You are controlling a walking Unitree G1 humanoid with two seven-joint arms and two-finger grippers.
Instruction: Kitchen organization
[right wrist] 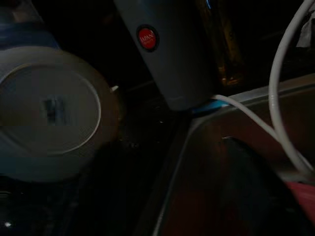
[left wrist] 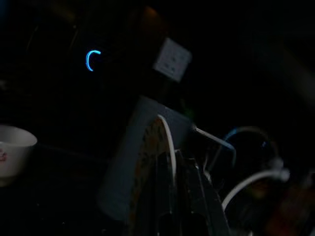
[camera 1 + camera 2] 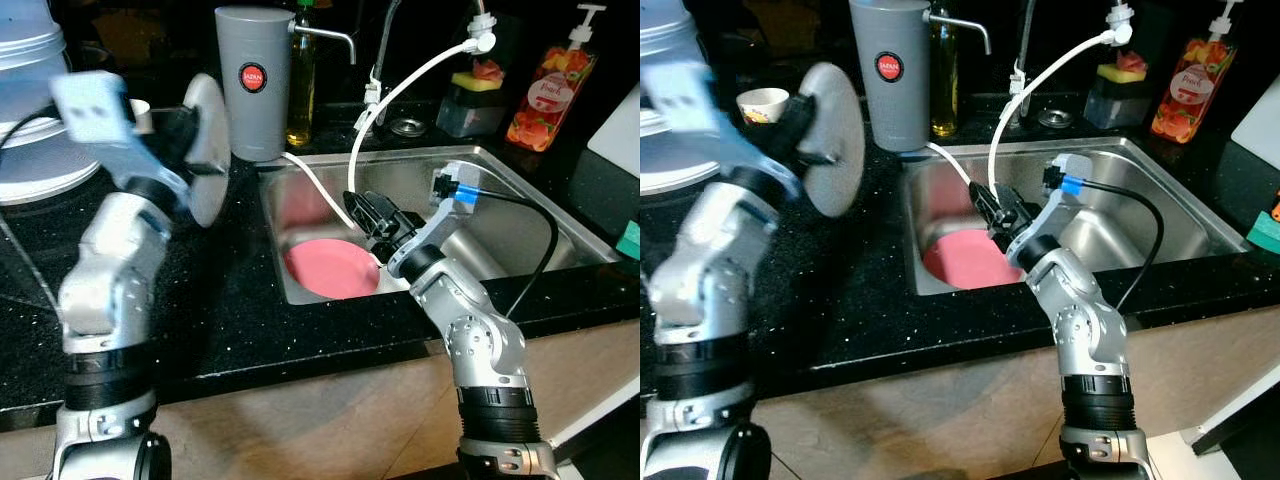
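Observation:
My left gripper (image 3: 178, 128) is raised over the black counter, shut on the rim of a white plate (image 3: 207, 150) that it holds on edge. In the left wrist view the plate's rim (image 2: 166, 140) runs between my dark fingers (image 2: 189, 196). A pink plate (image 3: 335, 268) lies flat at the bottom of the steel sink (image 3: 520, 190). My right gripper (image 3: 365, 215) is held level in the air over the sink. The right wrist view looks across at the white plate (image 1: 54, 113).
A grey canister (image 3: 252, 80) and an oil bottle (image 3: 300, 100) stand behind the sink's left corner. A white hose (image 3: 400, 90) hangs into the sink. A soap bottle (image 3: 550, 90) and sponge holder (image 3: 475, 100) sit at the back right. A small cup (image 3: 762, 103) stands at the back left.

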